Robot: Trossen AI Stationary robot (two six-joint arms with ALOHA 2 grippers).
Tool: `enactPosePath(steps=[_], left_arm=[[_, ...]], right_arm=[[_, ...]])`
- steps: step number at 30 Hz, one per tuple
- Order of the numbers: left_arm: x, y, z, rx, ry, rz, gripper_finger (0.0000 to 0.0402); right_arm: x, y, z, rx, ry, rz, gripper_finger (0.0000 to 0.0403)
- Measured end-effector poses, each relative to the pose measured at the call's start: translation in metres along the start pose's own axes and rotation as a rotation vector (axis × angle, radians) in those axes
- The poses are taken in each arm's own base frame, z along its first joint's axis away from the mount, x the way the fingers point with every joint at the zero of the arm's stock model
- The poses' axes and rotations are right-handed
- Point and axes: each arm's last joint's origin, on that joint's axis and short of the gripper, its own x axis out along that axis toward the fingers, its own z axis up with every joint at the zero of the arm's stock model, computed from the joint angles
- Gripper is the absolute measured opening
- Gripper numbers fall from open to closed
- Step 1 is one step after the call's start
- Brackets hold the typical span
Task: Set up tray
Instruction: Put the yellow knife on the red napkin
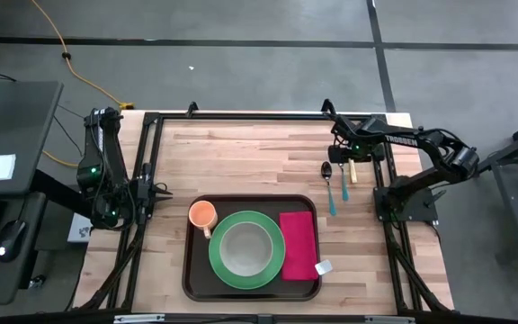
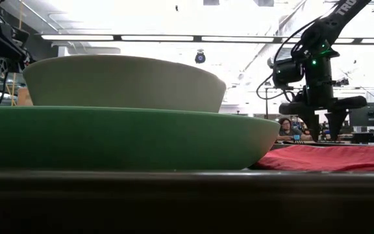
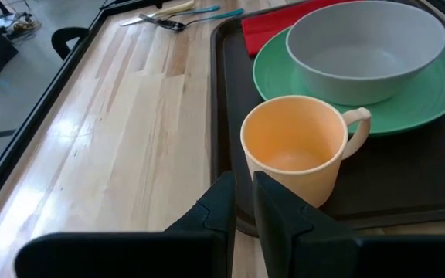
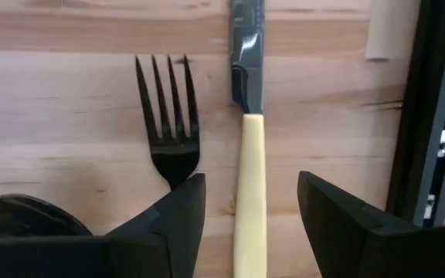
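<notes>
The dark brown tray [image 1: 190, 270] lies at the table's near middle. On it stand an orange cup [image 1: 203, 215], a green plate [image 1: 277, 265] with a pale bowl [image 1: 244, 247] on it, and a red napkin [image 1: 298, 243]. To the far right a spoon [image 1: 326, 170], a blue-handled fork [image 1: 333, 196] and a cream-handled knife [image 4: 249, 193] lie flat on the wood. My right gripper [image 4: 251, 179] points down, open, one finger on either side of the knife's handle and apart from it. My left gripper [image 3: 243, 185] waits left of the tray near the cup [image 3: 296, 147], with a narrow gap and nothing in it.
Black frame rails run along the table's edges; one rail [image 4: 431, 116] stands close beside my right gripper. Bare wood [image 1: 241, 153] lies beyond the tray. A small white tag [image 1: 324, 267] sits at the napkin's near corner. A person [image 2: 284, 127] shows in the room behind.
</notes>
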Motion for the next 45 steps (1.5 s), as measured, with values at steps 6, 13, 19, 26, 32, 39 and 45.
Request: enactPosePath(steps=[6, 13, 19, 26, 32, 39, 45], left_arm=[[0.0, 0.0, 0.0, 0.002, 0.001, 0.001, 0.0079], [0.0, 0.0, 0.0, 0.001, 0.002, 0.0, 0.0079], [0.0, 0.0, 0.0, 0.002, 0.002, 0.0, 0.0079], [0.0, 0.001, -0.001, 0.007, 0.005, 0.004, 0.0079], [0.0, 0.001, -0.001, 0.005, 0.005, 0.004, 0.0079], [0.0, 0.001, -0.001, -0.013, 0.006, 0.006, 0.0079], [0.0, 0.001, -0.001, -0.012, 0.006, 0.006, 0.0079]], right_arm=[[0.001, 0.0, 0.007, 0.028, -0.042, 0.023, 0.0184], [0.002, -0.009, 0.015, 0.063, -0.037, 0.014, 0.0184], [0.003, -0.011, 0.017, 0.049, -0.033, 0.019, 0.0184], [0.005, -0.01, 0.017, 0.047, -0.025, 0.012, 0.0184], [0.011, -0.008, 0.018, 0.044, -0.008, -0.004, 0.0184], [0.016, -0.007, 0.019, 0.04, 0.003, -0.028, 0.0184], [0.022, -0.006, 0.019, 0.034, 0.019, -0.059, 0.0184]])
